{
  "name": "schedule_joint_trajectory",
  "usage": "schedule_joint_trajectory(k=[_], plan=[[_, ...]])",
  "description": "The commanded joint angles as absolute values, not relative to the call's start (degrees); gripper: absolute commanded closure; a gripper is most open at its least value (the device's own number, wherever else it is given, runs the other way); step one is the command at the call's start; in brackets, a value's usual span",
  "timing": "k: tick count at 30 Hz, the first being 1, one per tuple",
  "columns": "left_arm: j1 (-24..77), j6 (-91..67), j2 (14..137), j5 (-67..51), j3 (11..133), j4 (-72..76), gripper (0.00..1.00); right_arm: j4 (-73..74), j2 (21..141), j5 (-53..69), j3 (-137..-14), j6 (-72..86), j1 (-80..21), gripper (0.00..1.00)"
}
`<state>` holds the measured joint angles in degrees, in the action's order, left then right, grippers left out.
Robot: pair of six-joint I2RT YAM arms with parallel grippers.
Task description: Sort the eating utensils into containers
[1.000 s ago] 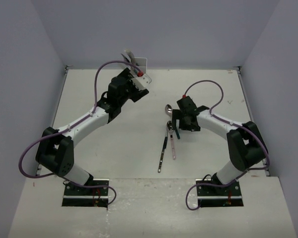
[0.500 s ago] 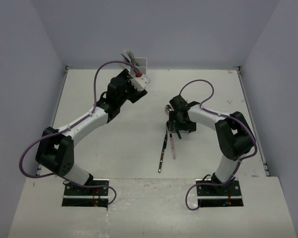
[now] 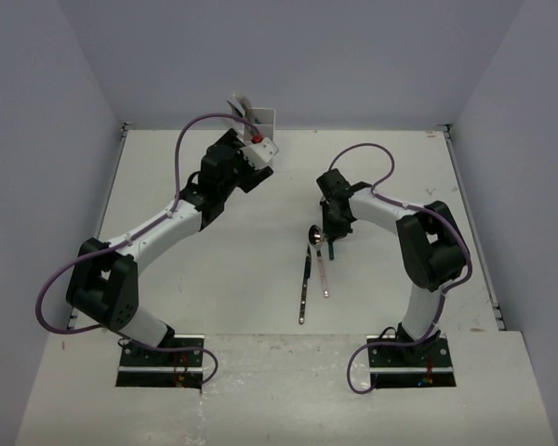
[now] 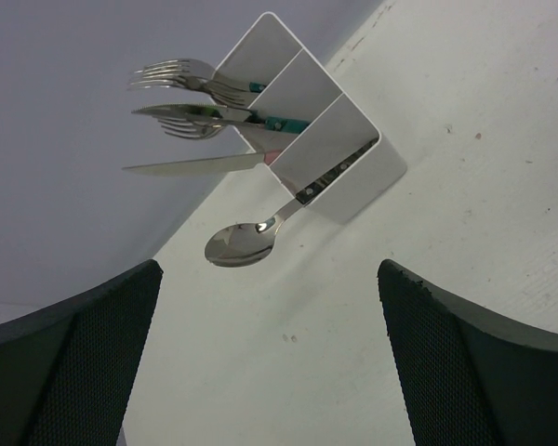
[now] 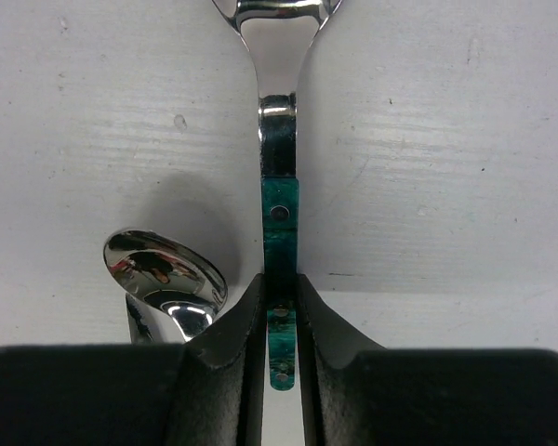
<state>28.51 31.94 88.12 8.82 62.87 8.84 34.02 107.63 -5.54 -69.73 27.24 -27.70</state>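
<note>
— White tabletop (image 3: 214,279), grey walls, got it. How are your arms sitting though?

— Right arm's folded in tight, right gripper (image 5: 280,283) pointing down and clenched on a teal-handled utensil (image 5: 281,218) lying on the tabletop. Its head runs out of my wrist view. Left arm's stretched toward the far edge, left gripper (image 4: 270,269) spread wide with nothing in it, facing the white holder (image 4: 353,158).

— Anything crowding you?

— Yeah, a spoon bowl (image 5: 163,279) just beside my right fingers, plus a black-handled piece (image 3: 304,283) near it. Holder's got forks (image 4: 181,74), a knife (image 4: 195,165) and a spoon (image 4: 246,243) poking out.
</note>
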Motion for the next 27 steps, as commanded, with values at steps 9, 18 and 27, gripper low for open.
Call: schedule_joint_trajectory(k=[9,18,27], plan=[[26.81,21.8,85.08,13.45,63.02,10.81,0.0,9.69,98.26,-2.73,-67.23,10.92,-27.33,1.0],[17.41,9.41,82.62,8.71,62.84,10.2,0.0,-23.08,108.7,17.64,-79.79,-10.8,-27.16,1.0],[14.41,10.81,81.91,10.99,63.02,8.35,0.0,-34.88,134.61,35.76,-110.46,-9.76,-24.87,1.0]])
